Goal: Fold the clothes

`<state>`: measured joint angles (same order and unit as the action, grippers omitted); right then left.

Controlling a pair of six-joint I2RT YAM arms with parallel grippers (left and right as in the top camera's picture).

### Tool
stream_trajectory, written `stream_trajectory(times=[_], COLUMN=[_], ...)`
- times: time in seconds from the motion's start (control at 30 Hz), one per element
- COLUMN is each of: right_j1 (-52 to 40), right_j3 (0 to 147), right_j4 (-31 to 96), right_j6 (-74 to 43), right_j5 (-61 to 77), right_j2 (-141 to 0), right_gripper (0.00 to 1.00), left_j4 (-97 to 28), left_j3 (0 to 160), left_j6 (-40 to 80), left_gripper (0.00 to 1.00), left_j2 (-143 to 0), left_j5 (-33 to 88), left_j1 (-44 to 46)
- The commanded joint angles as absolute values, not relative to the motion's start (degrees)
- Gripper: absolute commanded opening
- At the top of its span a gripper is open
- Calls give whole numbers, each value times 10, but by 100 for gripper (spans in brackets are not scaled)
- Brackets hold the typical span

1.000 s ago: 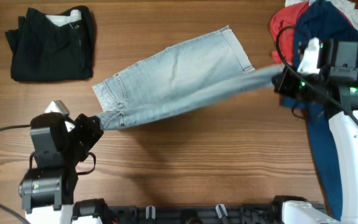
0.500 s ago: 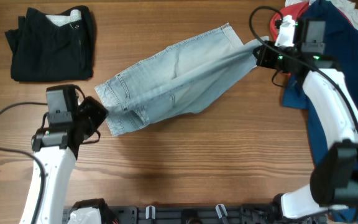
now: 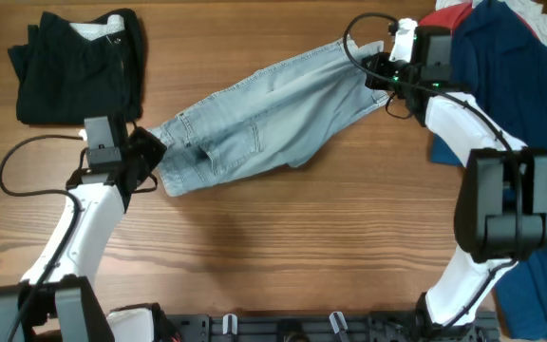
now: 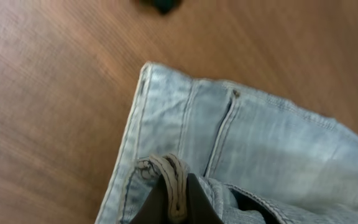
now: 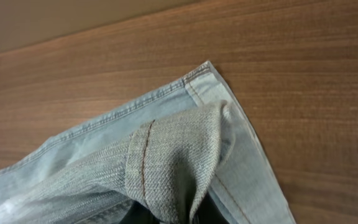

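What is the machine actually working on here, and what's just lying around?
In the job:
- shorts, pinched at the waist end by the left gripper and at a leg hem by the right gripper

Lying about, untouched:
- folded black garment
- heap of navy, red and white clothes

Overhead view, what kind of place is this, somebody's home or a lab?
Probably a robotics test bench, not a home: a white left robot arm and white right robot arm stand at a wooden table, holding light-blue denim shorts, with a folded black garment and a navy-and-red clothes pile set out.
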<state>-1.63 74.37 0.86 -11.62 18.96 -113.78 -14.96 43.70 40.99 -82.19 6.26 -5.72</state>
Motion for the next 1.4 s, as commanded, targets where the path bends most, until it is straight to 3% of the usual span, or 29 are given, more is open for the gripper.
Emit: stream_trajectory(times=[0.0, 0.03, 0.07, 0.3, 0.4, 0.7, 0.83, 1.27, 1.37], right_j1=[-4, -4, -5, -6, -6, -6, -6, -6, -6], right_j3=[759, 759, 759, 759, 759, 759, 759, 759, 759], right_j4=[-28, -41, -52, -39, -20, 114, 111, 85, 121], right_j6=[-121, -122, -122, -119, -105, 10, 20, -58, -108], right_j5=[127, 127, 127, 173, 203, 132, 93, 90, 91], right_j2=[-1154, -1155, -1156, -1152, -1148, -1149, -1150, -1218, -1219], right_gripper=[21, 64, 100, 100, 100, 100, 89, 78, 68], left_j4=[-119, -111, -102, -79, -79, -142, -145, -149, -149], left_j3=[439, 439, 439, 439, 439, 439, 439, 439, 439], left_j6=[394, 394, 394, 392, 349, 307, 302, 302, 302], left_gripper=[36, 76, 100, 100, 100, 100, 100, 100, 100], left_j2=[-833, -833, -833, -833, -833, -834, -838, -842, -842], left_j5=[-2, -9, -20, -54, 4, 51, 49, 46, 45], left_j1=[-67, -67, -67, -68, -68, -36, -20, -17, -17])
